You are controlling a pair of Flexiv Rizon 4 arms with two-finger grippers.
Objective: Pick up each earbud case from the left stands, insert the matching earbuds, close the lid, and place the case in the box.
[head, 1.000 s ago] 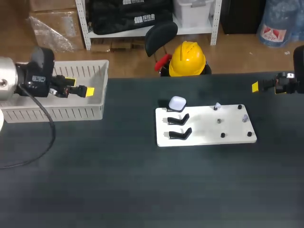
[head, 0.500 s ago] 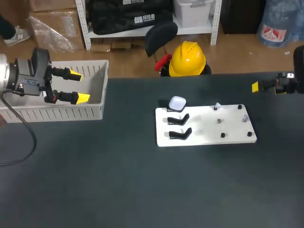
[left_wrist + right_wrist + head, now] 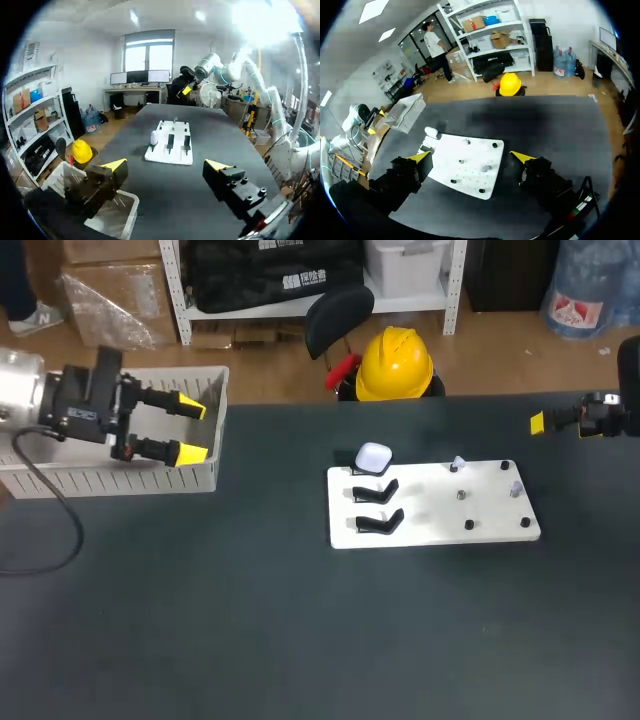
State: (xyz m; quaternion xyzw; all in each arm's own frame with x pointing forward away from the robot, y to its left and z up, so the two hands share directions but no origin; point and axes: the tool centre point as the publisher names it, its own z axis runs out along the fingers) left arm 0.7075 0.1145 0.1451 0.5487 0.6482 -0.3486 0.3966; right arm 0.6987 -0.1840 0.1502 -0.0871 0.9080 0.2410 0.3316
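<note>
The left tool point(image 3: 192, 430) hangs with its yellow-tipped fingers spread wide and nothing between them, above the end of the pale slatted box point(image 3: 120, 480) that faces the middle of the dark surface point(image 3: 300, 640). Seen from the left wrist, the left tool point(image 3: 166, 165) has the box point(image 3: 120, 215) directly beneath and beside one finger, while the white board point(image 3: 176, 156) lies well ahead of it. The one earbud case point(image 3: 373, 457) in view – white, rounded, lid shut – sits on the board's stand farthest from the robot, far from either tool; from the left wrist the case point(image 3: 154, 137) stands next to two bare black stands point(image 3: 170, 141). Small pale pieces point(image 3: 458, 464) rest on pegs on the board's other half, too small to make out. The right tool point(image 3: 540, 423) is held off at the surface's far right side, well apart from the board point(image 3: 440, 510). From its own wrist the right tool point(image 3: 470, 156) shows fingers wide apart and empty – the board point(image 3: 465, 170) lies ahead between them, with the case point(image 3: 431, 132) at its far corner.
</note>
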